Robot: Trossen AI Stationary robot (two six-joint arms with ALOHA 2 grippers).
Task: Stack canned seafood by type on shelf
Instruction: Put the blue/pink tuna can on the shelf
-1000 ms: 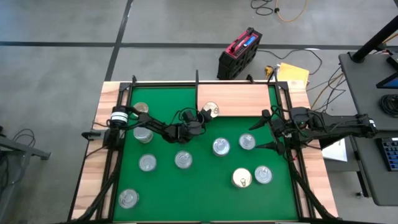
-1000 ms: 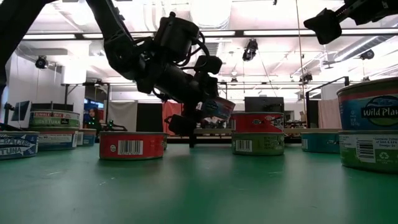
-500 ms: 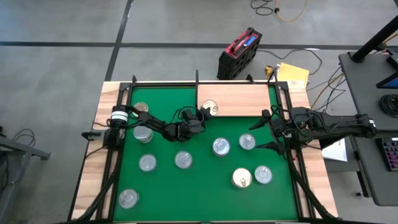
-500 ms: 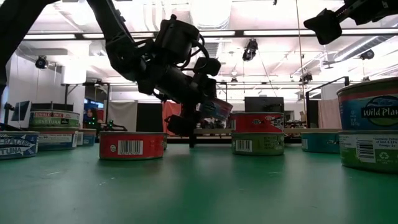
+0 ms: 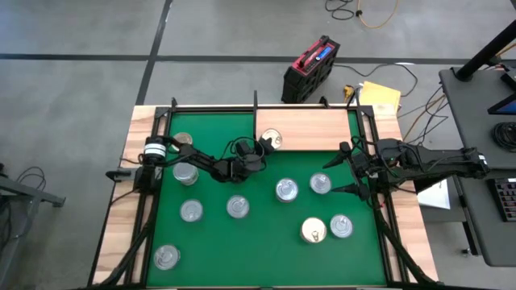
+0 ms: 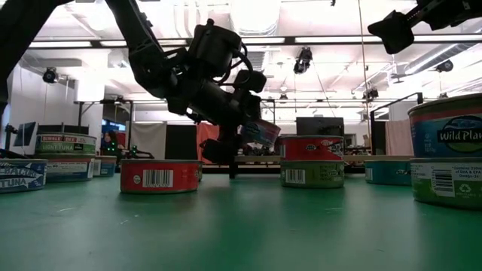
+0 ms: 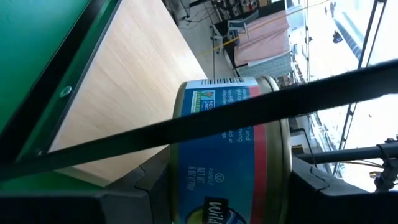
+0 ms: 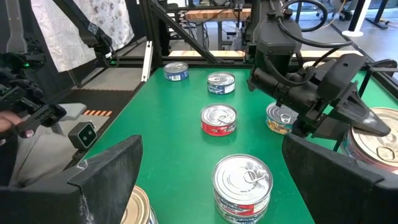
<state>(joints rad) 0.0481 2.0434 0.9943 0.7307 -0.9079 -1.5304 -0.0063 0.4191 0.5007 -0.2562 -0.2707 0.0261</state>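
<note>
My left gripper [image 5: 267, 147] is shut on a gold-lidded can [image 5: 272, 142] and holds it tilted, just above the left end of the pale wooden shelf [image 5: 314, 129]. In the left wrist view this can [image 7: 231, 155] shows a blue and red label between the dark fingers, with the shelf [image 7: 124, 93] beyond it. The low view shows the held can [image 6: 260, 133] off the mat. Several other cans lie on the green mat [image 5: 218, 242], among them silver ones [image 5: 286, 190] [image 5: 321, 184] and a gold one [image 5: 313, 230]. My right gripper [image 5: 339, 175] waits open at the mat's right edge.
More cans sit at the mat's left: [image 5: 184, 141], [image 5: 185, 173], [image 5: 191, 211], [image 5: 167, 257]. A black frame [image 5: 255, 109] borders the mat and shelf. In the low view, a red can [image 6: 160, 175] and a stacked pair [image 6: 312, 160] stand near the held can.
The left gripper has nudged its can slightly to the left. The right arm has not moved.
</note>
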